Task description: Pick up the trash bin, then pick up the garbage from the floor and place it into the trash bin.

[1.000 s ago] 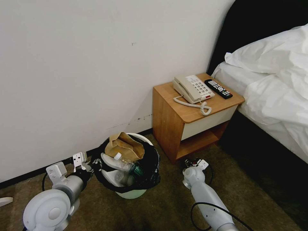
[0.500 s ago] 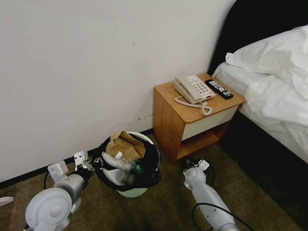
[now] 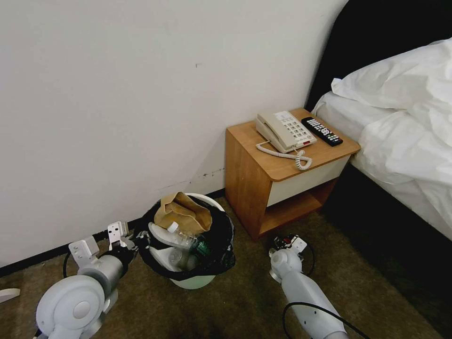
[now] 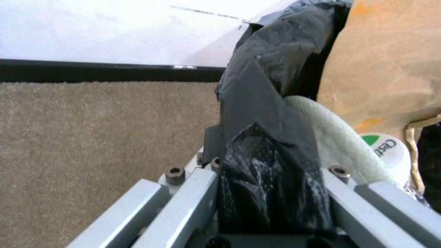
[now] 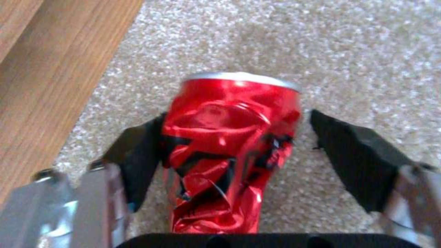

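Down by the carpet, the right gripper (image 5: 229, 144) brackets a crushed red can (image 5: 227, 151), its jaws spread: one black pad (image 5: 137, 155) touches the can's flank while the other stands off with carpet (image 5: 349, 51) showing in the gap, so nothing is properly clamped as yet. That can lies on the floor just beside the wooden nightstand (image 5: 50, 69), near its front corner. Across from it, the left gripper (image 4: 271, 193) is closed on the black bag (image 4: 262, 113) folded over the rim of the trash bin (image 3: 193, 282), which sits low against the wall, left of the nightstand; whether its base touches the carpet I cannot quite tell. Inside the trash bin sit a brown paper bag (image 3: 181, 214), a white slipper (image 4: 335, 137) and a bottle cap (image 4: 388, 151) with green lettering. On top of the nightstand rest a telephone (image 3: 282, 129) and a remote control (image 3: 321, 130), no part of the job. Risks from here: the dented can is slick and lopsided, so an uneven squeeze could squirt it out sideways or under the nightstand; and a grip that has only thin bag film, not rim, could slip or tear under the bin's load.
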Tool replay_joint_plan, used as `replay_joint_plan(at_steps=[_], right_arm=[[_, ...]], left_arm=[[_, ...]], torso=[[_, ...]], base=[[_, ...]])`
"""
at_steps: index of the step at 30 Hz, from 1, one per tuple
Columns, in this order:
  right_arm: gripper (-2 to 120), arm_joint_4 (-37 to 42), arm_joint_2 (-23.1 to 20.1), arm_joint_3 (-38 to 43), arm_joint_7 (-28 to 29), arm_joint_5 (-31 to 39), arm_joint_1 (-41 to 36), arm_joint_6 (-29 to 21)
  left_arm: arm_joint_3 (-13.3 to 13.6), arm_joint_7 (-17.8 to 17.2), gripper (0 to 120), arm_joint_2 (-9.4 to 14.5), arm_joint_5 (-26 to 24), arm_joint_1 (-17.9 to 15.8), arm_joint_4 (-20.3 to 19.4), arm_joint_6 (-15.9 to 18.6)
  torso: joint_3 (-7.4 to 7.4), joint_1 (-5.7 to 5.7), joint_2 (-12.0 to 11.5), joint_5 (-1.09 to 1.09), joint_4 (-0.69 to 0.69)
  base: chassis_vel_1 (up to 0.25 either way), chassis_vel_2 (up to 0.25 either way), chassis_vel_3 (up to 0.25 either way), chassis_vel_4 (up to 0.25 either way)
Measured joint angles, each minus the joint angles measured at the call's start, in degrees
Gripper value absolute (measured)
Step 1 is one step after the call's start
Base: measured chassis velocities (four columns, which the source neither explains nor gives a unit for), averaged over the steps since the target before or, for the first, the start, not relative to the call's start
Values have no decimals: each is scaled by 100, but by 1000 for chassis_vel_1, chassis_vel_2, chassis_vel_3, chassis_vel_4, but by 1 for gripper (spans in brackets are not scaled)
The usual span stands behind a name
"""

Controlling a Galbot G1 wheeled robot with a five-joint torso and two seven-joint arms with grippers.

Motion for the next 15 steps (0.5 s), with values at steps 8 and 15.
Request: replay_joint_plan(at_steps=[8, 15], right_arm=[[61, 9, 16, -14, -28, 5, -16, -6], [61, 106, -4, -50, -42, 16, -82, -11]], left_arm=[[-22, 8, 3, -10, 3, 6, 4, -5], [12, 10, 3, -30, 15, -16, 34, -12]], torso=[[2, 0, 0, 1, 1], [3, 0, -2, 6, 5]], base=[[0, 0, 0, 0], [0, 0, 0, 0]])
